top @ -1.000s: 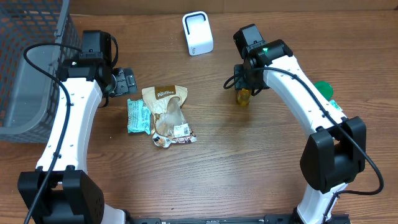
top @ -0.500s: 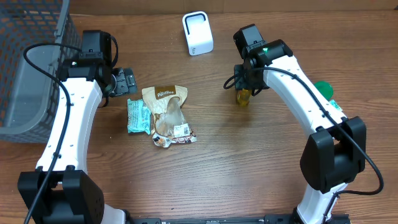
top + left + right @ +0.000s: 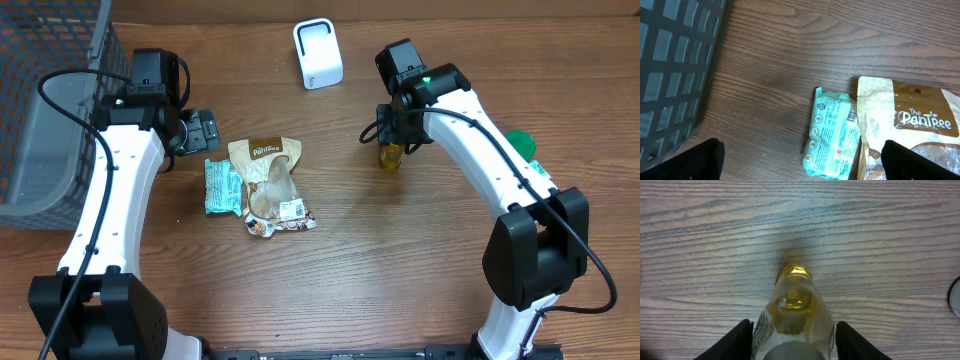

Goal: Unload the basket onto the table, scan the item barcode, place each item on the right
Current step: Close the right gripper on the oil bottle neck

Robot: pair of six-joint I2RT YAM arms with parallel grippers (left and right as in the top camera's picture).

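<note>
Brown wooden table (image 3: 380,270) is carrying dark grey mesh basket (image 3: 40,100), white boxy scanner (image 3: 318,53), teal foil packet (image 3: 221,187), tan paper pouch (image 3: 268,175), small yellow bottle (image 3: 392,156), green round disc (image 3: 520,143).

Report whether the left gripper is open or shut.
Open. The left gripper has its fingertips at opposite corners of the wrist view, holding nothing.

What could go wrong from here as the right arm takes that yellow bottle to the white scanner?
1. The right end effector will grip the yellow bottle on its smooth, rounded sides, so it might slip or twist once lifted.
2. Only a sliver of label shows in the right wrist view and no barcode is visible, so the code may end up facing away from the white scanner and the bottle may need turning.
</note>
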